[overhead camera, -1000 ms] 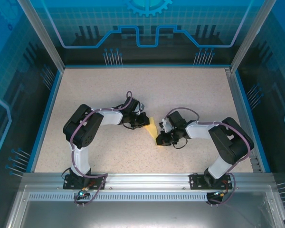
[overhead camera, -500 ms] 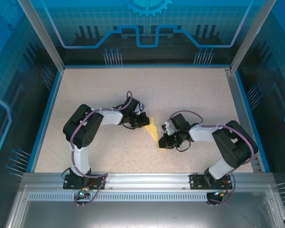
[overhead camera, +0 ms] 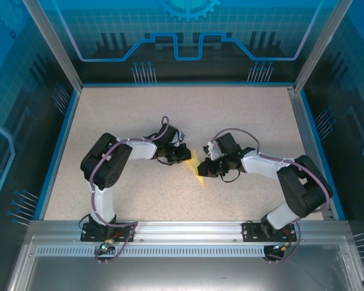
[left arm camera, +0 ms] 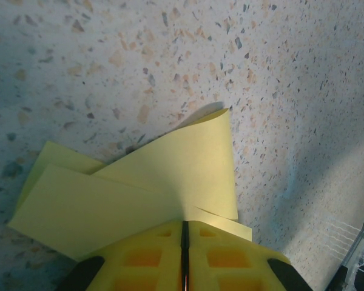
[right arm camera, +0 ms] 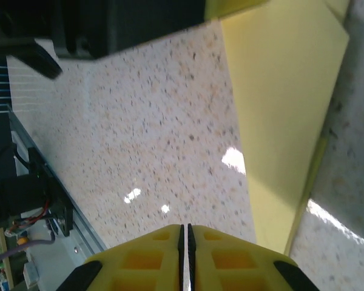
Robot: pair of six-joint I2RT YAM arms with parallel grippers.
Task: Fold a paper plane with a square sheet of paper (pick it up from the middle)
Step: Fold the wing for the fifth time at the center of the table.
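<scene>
From my console the two arms look alike. The white-and-black left arm [overhead camera: 136, 149] and its twin, the right arm [overhead camera: 264, 164], each have smooth white links set between bulky, rounded black joint housings. A thin lilac-grey cable [overhead camera: 96, 182] runs along the outside of each arm and loops free near the wrist. Each arm stands on a flat black base plate [overhead camera: 92, 230], with dark wiring trailing below it. On my wrist feeds the jaws are bright yellow moulded plastic with square recesses in their faces, and black mounts at their outer corners.

Yellow claw [right arm camera: 184, 230] seemingly closed, folded paper [right arm camera: 279, 121] ahead, speckled table [right arm camera: 139, 127]
</scene>
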